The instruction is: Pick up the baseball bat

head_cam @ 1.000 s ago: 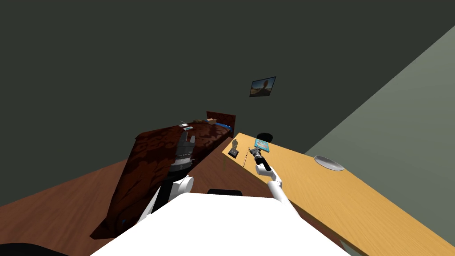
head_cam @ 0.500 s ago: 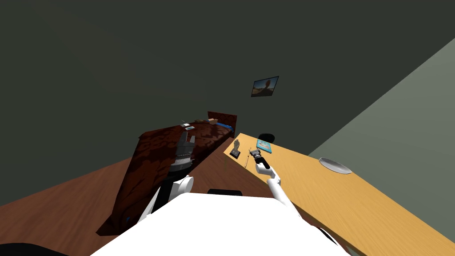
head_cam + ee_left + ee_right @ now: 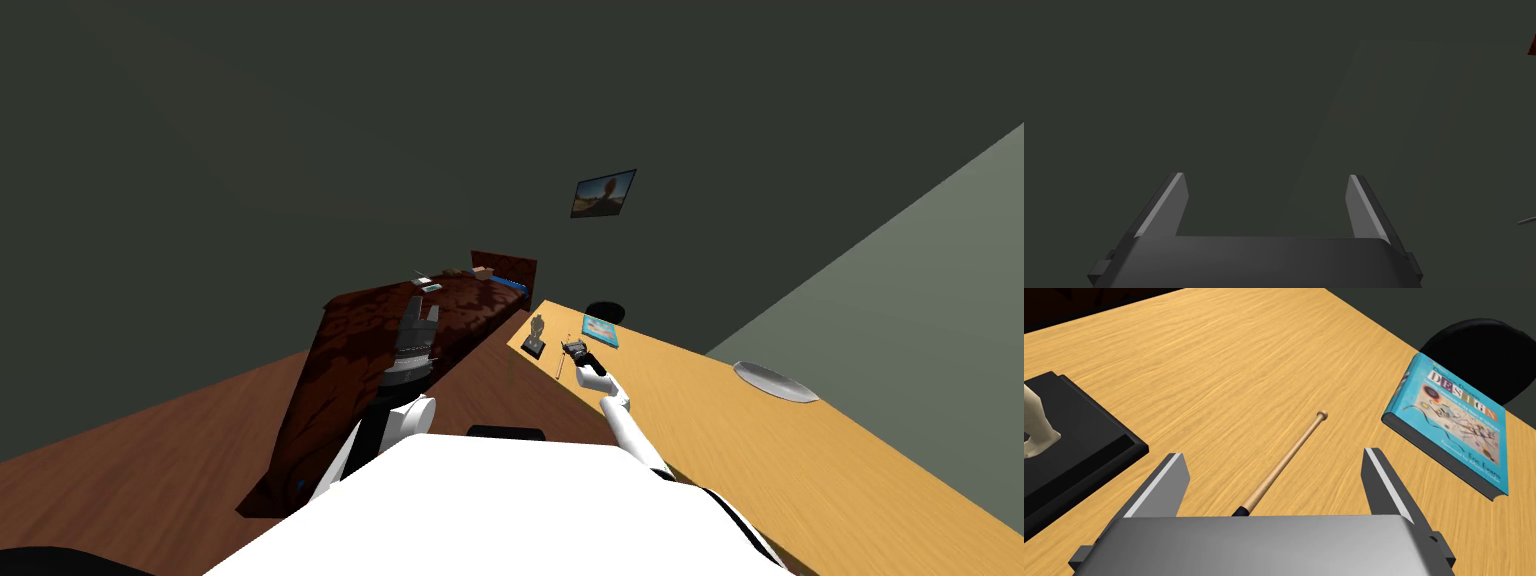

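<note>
Since the earlier frames the head camera has swung, sliding the bench (image 3: 760, 450) rightward in frame; the right gripper (image 3: 1274, 455) stays above the bat. The baseball bat (image 3: 1284, 460) lies flat on the bench at the centre of the head view, between a statuette's black base (image 3: 1079, 443) and a blue book (image 3: 1454, 423). Its slim handle and knob run out between the open jaws. It is a smooth, round, rigid wooden shaft, probably light and liable to roll. Clamp squarely across the shaft. The left gripper (image 3: 1266, 175), left of centre, has its jaws open and empty.
</note>
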